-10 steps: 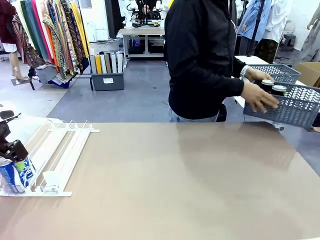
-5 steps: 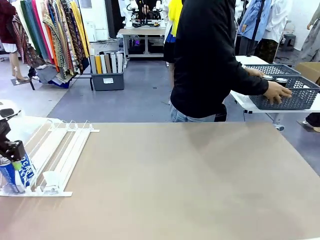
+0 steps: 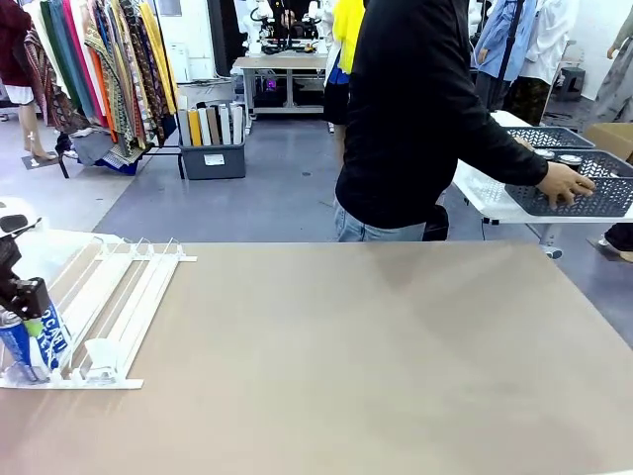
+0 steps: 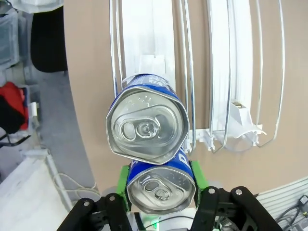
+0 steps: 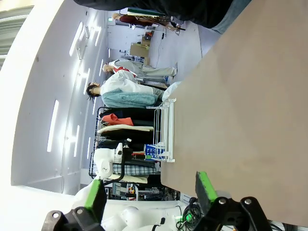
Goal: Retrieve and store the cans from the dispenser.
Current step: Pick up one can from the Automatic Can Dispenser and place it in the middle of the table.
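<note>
1. Left gripper (image 4: 161,186): closed on the first can (image 4: 161,188). The green pads (image 4: 124,186) press on opposite sides of the can body. The silver top with its pull tab faces the wrist camera.
2. First can: blue with white lettering, upright, at the stop end of the outermost lane of the dispenser (image 3: 119,297).
3. Second can (image 4: 147,127): blue, silver top, upright, just behind the first can in the same lane. Whether the two cans touch cannot be told.
4. Dispenser: a flat white rack of parallel rails at the robot's left edge of the table (image 3: 376,356). Small clear stops stand at its near end. The lanes beside the cans hold nothing.
5. Right gripper (image 5: 150,190): open, with nothing between its green pads. It is well apart from the dispenser, which lies far across the tan table surface in the right wrist view.
6. Person: stands at the far side of the table, turned toward a white side table. One hand (image 3: 566,183) rests on the rim of a grey basket (image 3: 603,198) there.
</note>
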Robot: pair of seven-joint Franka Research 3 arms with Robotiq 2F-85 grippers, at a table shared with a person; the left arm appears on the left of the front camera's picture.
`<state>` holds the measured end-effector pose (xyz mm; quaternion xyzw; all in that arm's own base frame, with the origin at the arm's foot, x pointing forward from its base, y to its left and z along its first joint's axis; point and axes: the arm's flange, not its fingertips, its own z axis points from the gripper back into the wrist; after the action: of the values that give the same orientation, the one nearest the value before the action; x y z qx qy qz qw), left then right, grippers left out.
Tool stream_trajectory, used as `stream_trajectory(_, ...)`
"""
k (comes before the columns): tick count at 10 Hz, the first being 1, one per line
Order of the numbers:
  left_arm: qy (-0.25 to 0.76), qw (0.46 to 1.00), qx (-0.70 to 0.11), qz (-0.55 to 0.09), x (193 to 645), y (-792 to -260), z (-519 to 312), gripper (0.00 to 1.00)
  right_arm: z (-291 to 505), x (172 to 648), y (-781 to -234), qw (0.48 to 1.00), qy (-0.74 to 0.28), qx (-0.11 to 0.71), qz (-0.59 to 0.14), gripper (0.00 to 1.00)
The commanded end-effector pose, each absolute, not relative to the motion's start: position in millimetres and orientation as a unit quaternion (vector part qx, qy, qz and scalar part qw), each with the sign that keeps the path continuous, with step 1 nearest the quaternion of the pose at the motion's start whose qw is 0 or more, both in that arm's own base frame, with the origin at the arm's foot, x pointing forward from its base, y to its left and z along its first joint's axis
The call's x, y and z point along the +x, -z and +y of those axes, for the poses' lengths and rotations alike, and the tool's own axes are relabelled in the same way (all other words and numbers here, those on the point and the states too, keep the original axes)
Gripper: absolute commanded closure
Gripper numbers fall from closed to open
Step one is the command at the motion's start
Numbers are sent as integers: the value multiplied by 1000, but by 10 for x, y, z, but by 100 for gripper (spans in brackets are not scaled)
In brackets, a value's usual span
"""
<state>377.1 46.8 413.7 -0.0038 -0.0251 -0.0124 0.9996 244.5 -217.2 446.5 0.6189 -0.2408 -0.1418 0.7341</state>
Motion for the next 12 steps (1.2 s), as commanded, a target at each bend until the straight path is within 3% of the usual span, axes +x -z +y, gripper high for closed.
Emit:
stream_trajectory(1,-4,999,-1,-37,3686,-4388,449,100,-2178,2452,-4468,732,131,620,-250,0)
stream_trajectory(3,-25,998,8,-56,3438,-5037,460,100,-2178,2452,-4468,732,131,620,-250,0)
stream_trajectory(7,30,990,-37,-131,3042,-6074,567,100,-2178,2452,-4468,732,131,620,-250,0)
stream_trajectory(9,5,989,-46,-143,3045,-6265,689,100,-2178,2452,-4468,732,131,620,-250,0)
stream_trajectory(11,-49,991,-52,-114,3236,-6174,862,100,-2178,2452,-4468,732,131,620,-250,0)
stream_trajectory(12,0,989,-35,-141,2986,-6278,698,100,-2178,2452,-4468,732,131,620,-250,0)
